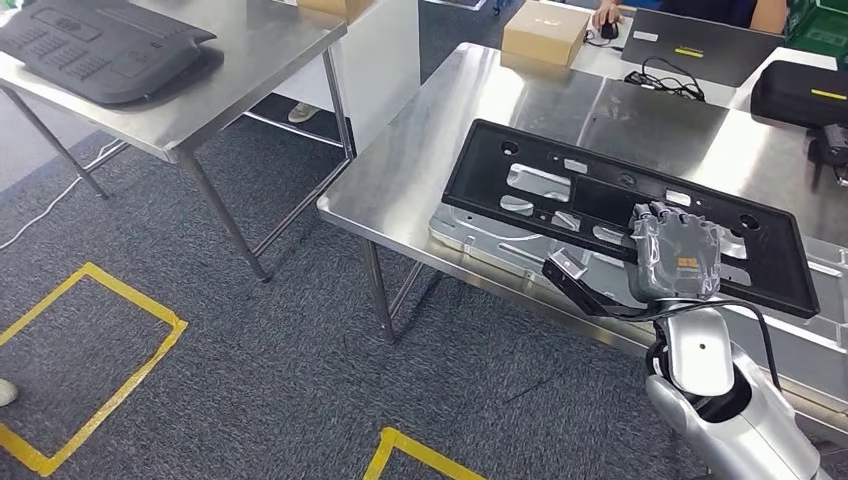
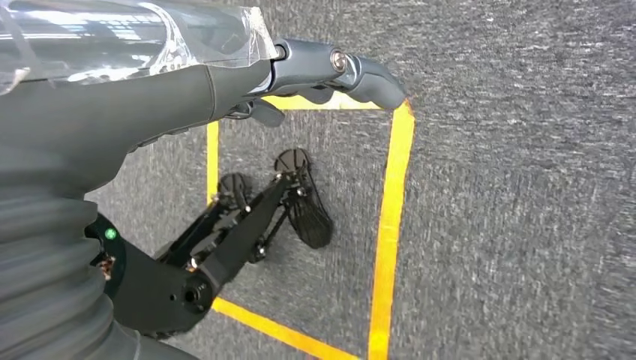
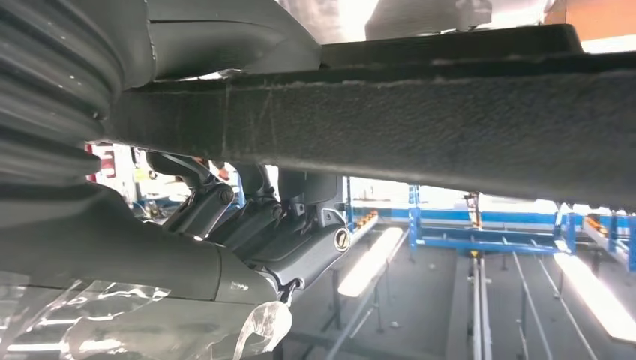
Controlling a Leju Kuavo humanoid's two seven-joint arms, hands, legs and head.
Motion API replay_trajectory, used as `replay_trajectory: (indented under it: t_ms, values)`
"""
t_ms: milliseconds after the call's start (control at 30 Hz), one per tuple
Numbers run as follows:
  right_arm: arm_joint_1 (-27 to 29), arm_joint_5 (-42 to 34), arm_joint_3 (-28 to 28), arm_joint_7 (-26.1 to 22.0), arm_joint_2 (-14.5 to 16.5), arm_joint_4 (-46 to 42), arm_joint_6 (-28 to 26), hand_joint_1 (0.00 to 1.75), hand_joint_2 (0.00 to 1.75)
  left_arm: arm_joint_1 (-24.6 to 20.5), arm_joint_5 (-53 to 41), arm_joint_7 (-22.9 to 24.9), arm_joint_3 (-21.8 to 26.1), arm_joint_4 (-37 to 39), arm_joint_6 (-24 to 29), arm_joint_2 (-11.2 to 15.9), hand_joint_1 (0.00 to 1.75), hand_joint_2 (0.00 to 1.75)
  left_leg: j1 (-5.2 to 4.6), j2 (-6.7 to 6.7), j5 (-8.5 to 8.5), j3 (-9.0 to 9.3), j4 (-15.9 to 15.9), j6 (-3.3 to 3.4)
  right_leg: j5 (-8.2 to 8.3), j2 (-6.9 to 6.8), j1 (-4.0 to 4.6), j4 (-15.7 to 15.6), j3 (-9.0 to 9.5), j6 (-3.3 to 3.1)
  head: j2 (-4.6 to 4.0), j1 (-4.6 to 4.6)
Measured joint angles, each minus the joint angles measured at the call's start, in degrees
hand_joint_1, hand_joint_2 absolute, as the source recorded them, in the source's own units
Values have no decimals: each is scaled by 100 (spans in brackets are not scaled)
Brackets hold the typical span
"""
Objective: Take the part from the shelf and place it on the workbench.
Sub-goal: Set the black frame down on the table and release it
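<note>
Head view: long black part (image 1: 600, 205) is held above steel workbench (image 1: 420, 170), long axis running from far left to near right. Right hand (image 1: 678, 255) grips its near edge. Left hand (image 2: 225, 82) hangs over carpet, holding nothing, fingers loosely extended.

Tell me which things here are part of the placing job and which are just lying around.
Part of the job:
- black frame part, gripped at its near edge by the right hand
- steel workbench beneath it

Just lying around:
- cardboard box
- laptop
- black cable
- dark panel on the other table
- left hand, hanging over the carpet
</note>
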Motion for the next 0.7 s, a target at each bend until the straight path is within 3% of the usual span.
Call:
replay_trajectory:
  t_ms: [33,67,100,167,233,367,433,533,567,600,700]
  values:
    - [19,-13,-3,3,-3,3,-1,175,175,5,9,12,3,0,1,-2,0,175,-23,-2,-24,24,2,26,-74,1,21,312,-197,-7,0,-1]
    - [38,-29,-4,5,-5,7,-1,175,175,11,19,25,5,0,2,-3,0,175,-42,-5,-52,54,4,43,-32,1,39,426,-308,-15,0,-1]
    - [51,-44,-6,7,-9,13,-2,175,175,16,32,35,8,0,3,-5,0,175,-57,-11,-85,94,8,47,136,1,51,285,-294,-27,0,0]
    - [58,-73,-16,13,-11,25,-4,175,175,19,55,55,11,0,5,-6,0,175,-76,-21,-177,186,26,27,621,0,62,-500,3,-64,0,0]
    - [50,-103,-26,20,-12,35,-7,175,175,6,66,69,12,0,10,-5,0,175,-106,-24,-281,229,70,-10,851,1,73,-1130,283,-108,0,-2]
    - [42,-128,-36,23,-12,61,-10,175,175,-7,67,83,13,-3,21,12,0,175,-113,-17,-403,227,136,-90,784,6,74,-1266,371,-212,-1,-4]
    - [35,-145,-42,23,-12,63,-10,175,175,-12,68,80,13,-5,26,30,0,175,-72,-12,-592,32,553,-190,745,0,37,-1278,427,-261,-1,-6]
    - [43,-182,-43,22,-12,76,-10,175,175,-3,69,78,14,-4,30,33,0,175,49,-2,-935,-706,1759,-346,662,0,24,-1279,496,-278,0,-7]
    - [49,-196,-43,22,-12,81,-10,175,175,5,69,78,15,-4,31,30,0,175,87,0,-898,-875,1932,-375,628,3,17,-1279,532,-266,0,-7]
    - [54,-213,-43,22,-12,84,-12,175,175,10,69,79,15,-4,32,27,0,175,116,2,-738,-922,1858,-396,591,7,9,-1279,582,-249,0,-7]
    - [50,-286,-43,23,-12,87,-20,175,175,5,71,77,16,-4,43,32,0,175,131,9,29,-542,680,-394,473,6,-13,-1293,754,-170,-1,-7]
